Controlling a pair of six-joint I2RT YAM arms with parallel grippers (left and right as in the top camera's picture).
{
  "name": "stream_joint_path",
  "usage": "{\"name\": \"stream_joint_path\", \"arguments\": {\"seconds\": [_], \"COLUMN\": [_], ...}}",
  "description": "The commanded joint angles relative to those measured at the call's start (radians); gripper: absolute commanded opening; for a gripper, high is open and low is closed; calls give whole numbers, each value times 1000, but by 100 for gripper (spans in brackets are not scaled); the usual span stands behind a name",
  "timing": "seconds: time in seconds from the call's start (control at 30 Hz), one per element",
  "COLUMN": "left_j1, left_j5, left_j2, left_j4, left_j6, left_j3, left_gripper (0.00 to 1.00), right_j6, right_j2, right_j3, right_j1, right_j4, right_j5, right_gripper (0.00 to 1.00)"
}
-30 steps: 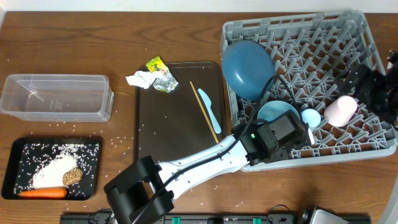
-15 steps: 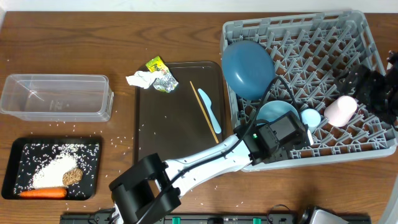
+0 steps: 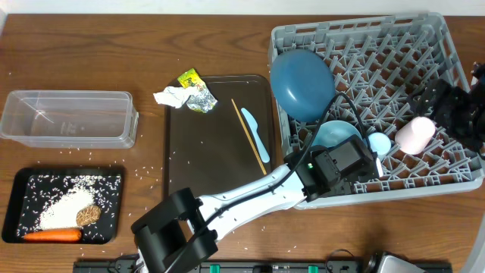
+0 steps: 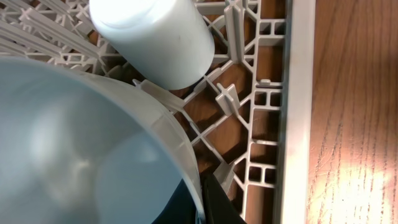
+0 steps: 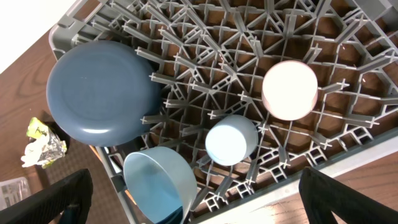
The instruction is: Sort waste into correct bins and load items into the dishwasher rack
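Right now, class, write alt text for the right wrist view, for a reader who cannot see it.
A grey dishwasher rack seen from above holds a blue plate, a light blue bowl, a pale blue cup and a pink cup. Crumpled wrappers lie outside it, at the left edge.

Your rack [image 3: 379,61] holds the plate [image 3: 301,82] behind the bowl [image 3: 345,133]. Knife [image 3: 256,130] and chopstick [image 3: 247,133] lie on the tray [image 3: 204,152] to its left.

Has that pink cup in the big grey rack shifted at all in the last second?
No. The pink cup lies in the same spot in the grey plastic rack, just right of the light blue cup, as it did a second ago.
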Motion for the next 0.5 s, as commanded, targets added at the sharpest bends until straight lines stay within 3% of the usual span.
{"name": "stream_joint_path", "arguments": {"seconds": [0.0, 0.23, 0.37, 0.47], "left_j1": [3, 10, 47, 119], "left_j5": [-16, -30, -9, 128], "left_j2": [-71, -194, -279, -325], "left_j4": [-8, -19, -15, -4], "left_j6": [-32, -177, -413, -599], "left_j3": [5, 5, 5, 5], "left_gripper": [6, 6, 6, 6], "right_j6": [-13, -13, -13, -13], "right_j2": [-3, -3, -3, -3], "right_j3": [3, 3, 3, 3], "right_j1": [-6, -6, -6, -6], "right_j4": [2, 3, 4, 4], "right_j5": [4, 3, 4, 37], "right_gripper": [99, 99, 99, 99]}}
